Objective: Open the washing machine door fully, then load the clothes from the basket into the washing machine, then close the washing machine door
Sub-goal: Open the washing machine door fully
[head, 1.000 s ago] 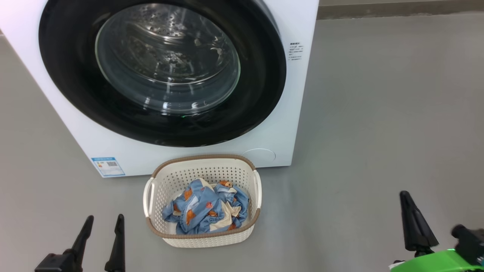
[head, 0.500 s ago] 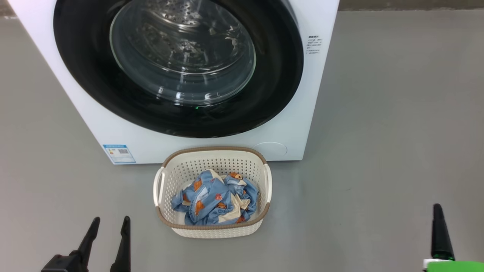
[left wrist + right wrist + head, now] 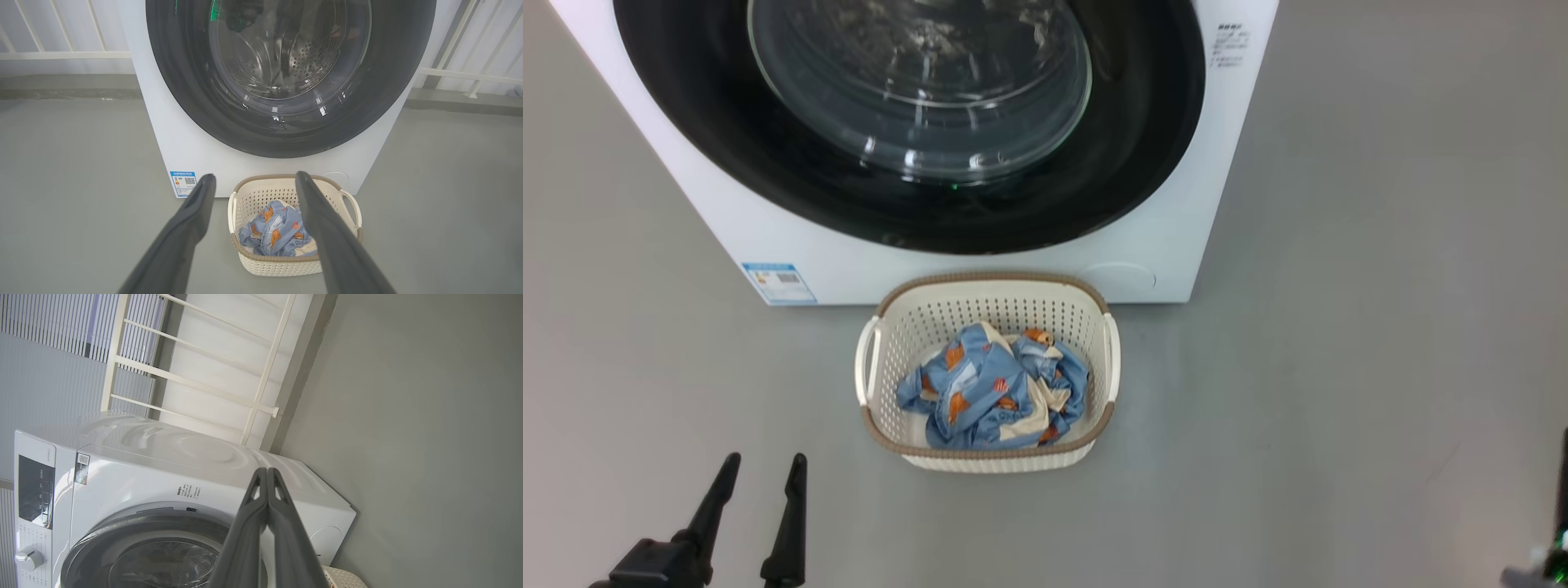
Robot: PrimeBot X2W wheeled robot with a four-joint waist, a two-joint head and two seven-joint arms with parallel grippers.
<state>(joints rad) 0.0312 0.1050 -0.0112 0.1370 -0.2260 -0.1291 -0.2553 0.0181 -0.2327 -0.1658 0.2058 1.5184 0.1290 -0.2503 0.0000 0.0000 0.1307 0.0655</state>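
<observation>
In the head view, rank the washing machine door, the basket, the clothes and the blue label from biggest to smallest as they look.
1. washing machine door, even cropped at the top
2. basket
3. clothes, inside the basket
4. blue label

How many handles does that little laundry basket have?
2. The left handle is on the basket's left side, the right handle on its right side, either side of the clothes. None seems hidden.
</observation>
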